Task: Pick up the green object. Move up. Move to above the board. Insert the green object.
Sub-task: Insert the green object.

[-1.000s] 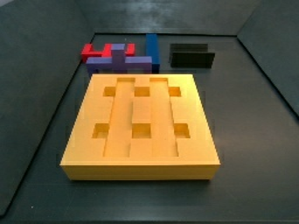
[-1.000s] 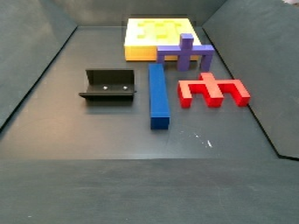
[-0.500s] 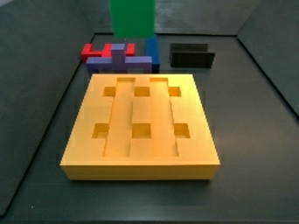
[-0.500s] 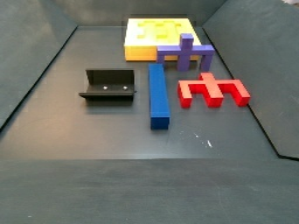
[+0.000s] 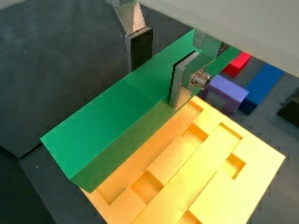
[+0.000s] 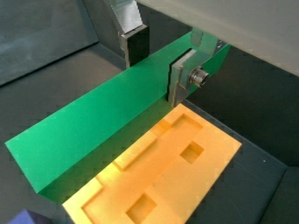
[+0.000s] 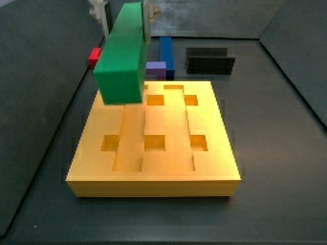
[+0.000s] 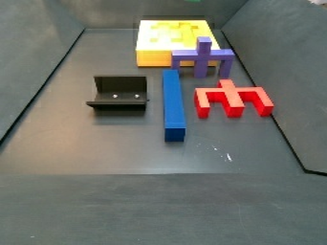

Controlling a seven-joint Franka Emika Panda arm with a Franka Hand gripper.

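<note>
While clamping the green object [image 5: 117,118] between silver fingers [image 5: 184,77], hand [image 6: 158,61] hovering above the board [image 7: 153,139]; bar's long axis running lengthwise over the grooves, raised clear, still needing lowering into alignment.

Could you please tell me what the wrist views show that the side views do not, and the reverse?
Only the wrist views show the gripper up close, its fingers clamped on the long faces of the green object. Only a side view shows the board almost whole, with five of its six holes, and another shows the fixture in full. Both kinds show the green object held above the board.
</note>
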